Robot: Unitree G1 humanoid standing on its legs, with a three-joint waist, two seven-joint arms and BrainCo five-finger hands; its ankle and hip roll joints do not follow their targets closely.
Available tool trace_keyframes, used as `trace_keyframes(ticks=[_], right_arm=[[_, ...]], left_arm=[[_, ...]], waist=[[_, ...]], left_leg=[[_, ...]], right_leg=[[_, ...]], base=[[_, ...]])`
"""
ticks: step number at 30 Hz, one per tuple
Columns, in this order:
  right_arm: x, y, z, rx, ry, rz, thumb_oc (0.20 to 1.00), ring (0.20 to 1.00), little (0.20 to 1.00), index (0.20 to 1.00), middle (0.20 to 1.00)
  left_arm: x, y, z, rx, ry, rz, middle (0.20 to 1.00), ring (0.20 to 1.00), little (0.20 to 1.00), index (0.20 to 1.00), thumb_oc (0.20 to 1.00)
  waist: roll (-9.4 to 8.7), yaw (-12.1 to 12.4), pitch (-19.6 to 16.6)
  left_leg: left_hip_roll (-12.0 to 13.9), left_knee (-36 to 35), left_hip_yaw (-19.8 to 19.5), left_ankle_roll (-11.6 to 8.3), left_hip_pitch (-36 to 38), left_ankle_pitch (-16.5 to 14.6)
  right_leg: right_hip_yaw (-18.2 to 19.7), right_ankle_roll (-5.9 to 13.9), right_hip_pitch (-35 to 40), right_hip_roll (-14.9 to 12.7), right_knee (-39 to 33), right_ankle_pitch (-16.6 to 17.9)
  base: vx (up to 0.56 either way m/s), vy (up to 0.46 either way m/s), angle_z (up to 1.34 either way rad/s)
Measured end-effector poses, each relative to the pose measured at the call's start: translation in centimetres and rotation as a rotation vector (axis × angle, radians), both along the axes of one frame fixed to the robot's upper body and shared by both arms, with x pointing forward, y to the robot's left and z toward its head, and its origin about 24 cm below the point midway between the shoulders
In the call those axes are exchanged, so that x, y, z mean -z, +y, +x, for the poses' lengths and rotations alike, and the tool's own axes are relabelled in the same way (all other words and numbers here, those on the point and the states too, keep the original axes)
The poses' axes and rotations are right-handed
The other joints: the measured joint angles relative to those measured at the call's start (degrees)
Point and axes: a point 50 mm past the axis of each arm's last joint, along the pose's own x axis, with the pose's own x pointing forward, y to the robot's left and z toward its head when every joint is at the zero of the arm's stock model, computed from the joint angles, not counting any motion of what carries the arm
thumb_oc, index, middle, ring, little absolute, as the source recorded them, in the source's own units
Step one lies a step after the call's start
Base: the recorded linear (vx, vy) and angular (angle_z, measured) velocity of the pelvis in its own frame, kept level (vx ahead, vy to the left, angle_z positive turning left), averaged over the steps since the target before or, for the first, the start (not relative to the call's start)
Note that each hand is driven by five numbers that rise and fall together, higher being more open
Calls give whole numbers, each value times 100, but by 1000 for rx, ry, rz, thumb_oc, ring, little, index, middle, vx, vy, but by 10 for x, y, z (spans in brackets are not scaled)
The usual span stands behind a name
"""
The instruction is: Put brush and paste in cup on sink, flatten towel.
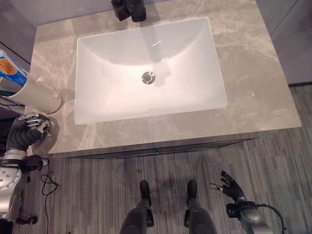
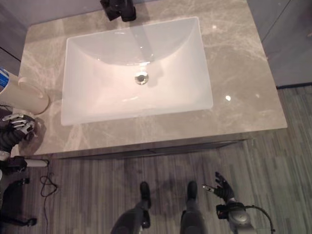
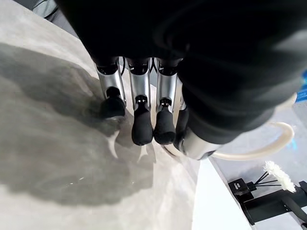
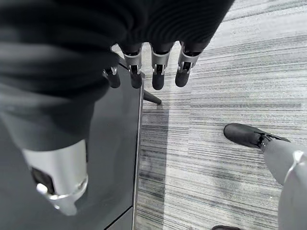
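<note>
Fingers (image 3: pixel 142 125) on my left hand (image 1: pixel 30 127) hang loosely curled over the grey counter (image 1: pixel 253 73), holding nothing, just beside the cream cup (image 1: pixel 36 92). White sink (image 1: pixel 146 73) sits in the middle of the counter, dark faucet (image 1: pixel 129 9) behind it. Cup stands at the counter's left edge with the blue paste tube (image 1: pixel 9 68) poking out. Right hand (image 1: pixel 229 186) dangles relaxed and empty over the floor (image 1: pixel 97 190).

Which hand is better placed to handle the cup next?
Left. The left hand rests on the counter right beside the cup; the right hand hangs low over the floor.
</note>
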Motion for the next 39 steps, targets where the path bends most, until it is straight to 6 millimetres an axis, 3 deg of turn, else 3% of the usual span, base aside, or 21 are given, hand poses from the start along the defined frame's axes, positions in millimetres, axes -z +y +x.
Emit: trace_keyframes(ticks=[9,22,39], right_arm=[[-3,-1,4,2,-17,-26,1000,1000,1000,1000,1000],[-4,7,12,-30,-25,-36,1000,1000,1000,1000,1000],[0,15,15,-71,-7,-39,1000,1000,1000,1000,1000]], left_arm=[[-16,-4,17,2,-75,6,200,200,200,200,200],[-46,1,39,-92,-228,-18,200,200,200,200,200],[-103,-1,67,-127,-352,72,200,200,200,200,200]], waist=[[7,-27,21],[-194,-153,109],[-355,-367,168]], left_leg=[[-4,1,-6,0,-141,13],[12,1,118,6,-265,27],[107,0,149,-24,-577,138]], right_leg=[[1,-6,-132,-1,2,14],[118,-26,-329,18,2,70],[183,-95,-677,117,2,190]], base=[[0,0,0],[3,-2,-4],[0,0,-1]])
